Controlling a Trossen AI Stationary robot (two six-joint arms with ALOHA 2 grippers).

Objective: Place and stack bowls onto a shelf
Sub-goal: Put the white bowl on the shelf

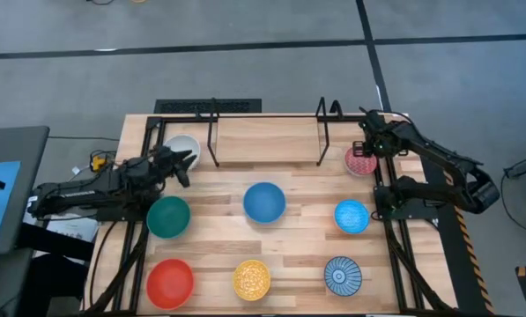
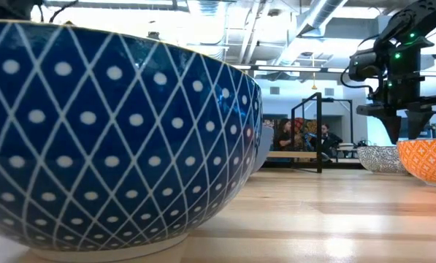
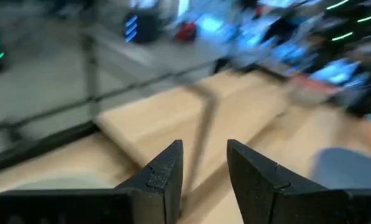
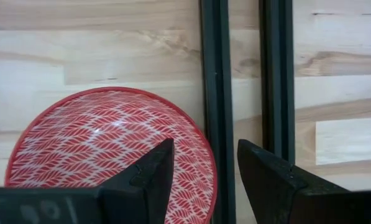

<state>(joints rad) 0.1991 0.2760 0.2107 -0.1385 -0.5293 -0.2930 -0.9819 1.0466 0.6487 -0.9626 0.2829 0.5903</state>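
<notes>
The shelf [image 1: 267, 141], a light-wood board with black wire uprights, stands at the table's far middle. The white bowl [image 1: 180, 146] sits just left of it. My left gripper [image 1: 185, 164] is open and empty beside that bowl, facing the shelf board [image 3: 191, 118]. The red-pink patterned bowl [image 1: 361, 162] rests on the table right of the shelf. My right gripper [image 1: 368, 146] is open above it, pointing down. One finger [image 4: 149, 174] is over the bowl's inside and the other [image 4: 266, 177] is outside its rim [image 4: 210, 163]. My right gripper's fingers stand on either side of the red-pink bowl's rim [image 4: 209, 180], on the side next to the black frame rails. I cannot tell whether they touch it. The bowl sits upright on the table.
The green [image 1: 168, 217], plain blue [image 1: 264, 202] and speckled light blue [image 1: 351, 216] bowls stand in the middle row. The red [image 1: 170, 283], yellow patterned [image 1: 252, 279] and blue-white patterned [image 1: 343, 275] bowls stand along the near edge. Black frame rails [image 4: 217, 74] run beside the red-pink bowl.
</notes>
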